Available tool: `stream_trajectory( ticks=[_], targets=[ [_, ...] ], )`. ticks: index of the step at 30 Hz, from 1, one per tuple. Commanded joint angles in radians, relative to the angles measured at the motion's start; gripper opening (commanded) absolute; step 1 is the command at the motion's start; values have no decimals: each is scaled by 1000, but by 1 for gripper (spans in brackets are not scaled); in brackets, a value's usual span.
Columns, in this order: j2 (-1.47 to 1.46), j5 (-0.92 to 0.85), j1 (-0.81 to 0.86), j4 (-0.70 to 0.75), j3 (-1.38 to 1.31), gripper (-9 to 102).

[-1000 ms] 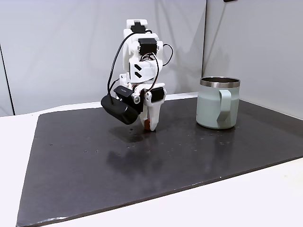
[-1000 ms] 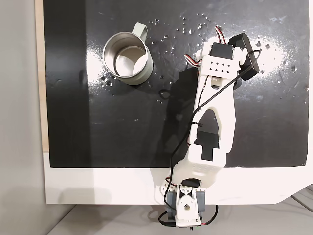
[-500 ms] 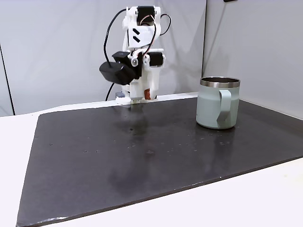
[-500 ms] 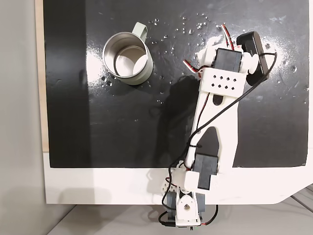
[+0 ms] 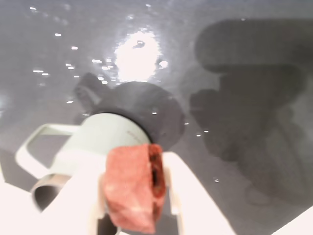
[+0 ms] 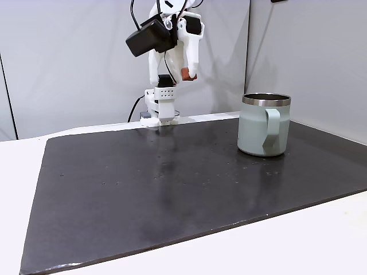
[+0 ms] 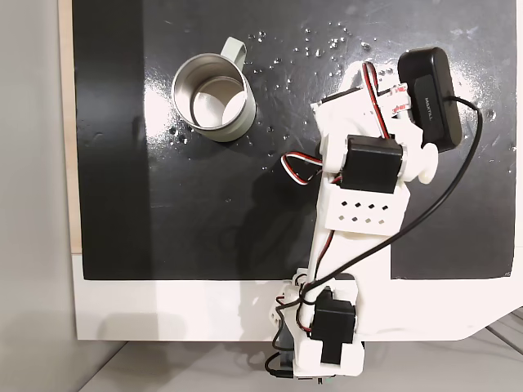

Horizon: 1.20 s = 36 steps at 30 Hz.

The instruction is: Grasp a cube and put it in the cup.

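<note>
One cube [image 5: 131, 188] sits clenched between the jaws of the gripper [image 6: 188, 73], high above the mat [image 6: 172, 189] and left of the cup [image 6: 264, 125]. Small as it is, it may slip during the swing or strike the rim.

Terracotta cube [image 5: 133, 188] aloft; mint cup [image 6: 264, 125] upright.

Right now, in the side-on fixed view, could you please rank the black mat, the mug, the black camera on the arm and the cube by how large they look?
1. Black mat
2. Mug
3. Black camera, which sits farther back and looks clearly smaller than the mug
4. Cube, held in the jaws
</note>
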Motion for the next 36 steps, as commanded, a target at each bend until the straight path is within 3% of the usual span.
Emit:
stream_trajectory(
  ticks=[1, 12, 23, 36],
  targets=[
    [-18, 31, -25, 26, -133, 6],
    [-314, 207, -221, 118, -566, 6],
    [-471, 316, -431, 120, -716, 5],
    [-517, 333, -476, 123, -750, 8]
  ],
)
